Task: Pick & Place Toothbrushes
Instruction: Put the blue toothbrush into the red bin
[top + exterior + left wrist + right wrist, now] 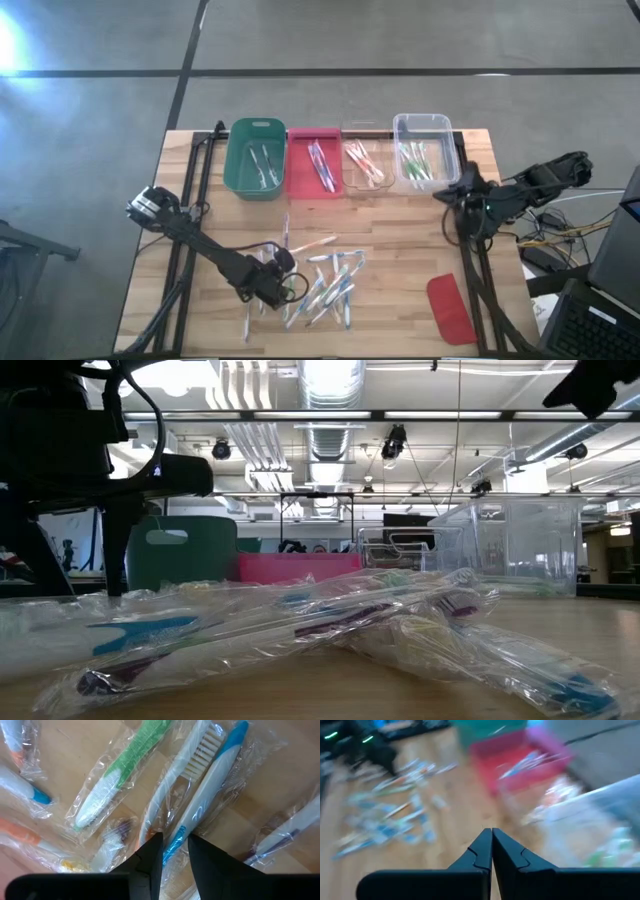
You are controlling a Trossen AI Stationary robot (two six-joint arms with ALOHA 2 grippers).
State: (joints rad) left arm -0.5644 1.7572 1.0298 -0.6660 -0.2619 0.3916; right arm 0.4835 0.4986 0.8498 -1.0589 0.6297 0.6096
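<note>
High view, left to right: left hand point(268, 290) low over the scattered wrapped toothbrushes point(330, 285) on the bench point(400, 250), fingers narrowly parted astride a blue-handled toothbrush point(210, 805), apparently poised to pinch it. Behind: green bin point(255, 158), pink bin point(314, 160), two clear bins point(395, 152), each holding toothbrushes seemingly sorted by colour. Right hand point(452, 195) closed, empty, moving beside the rightmost bin. Red lid point(451, 308) lies apart.

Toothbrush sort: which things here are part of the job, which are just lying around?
In the job:
- wrapped toothbrushes, loose pile
- green bin
- red bin
- two clear bins
- left pincer, over the pile
- right pincer, shut, near the clear bins

Lying about:
- red lid
- cables off the table's right edge
</note>
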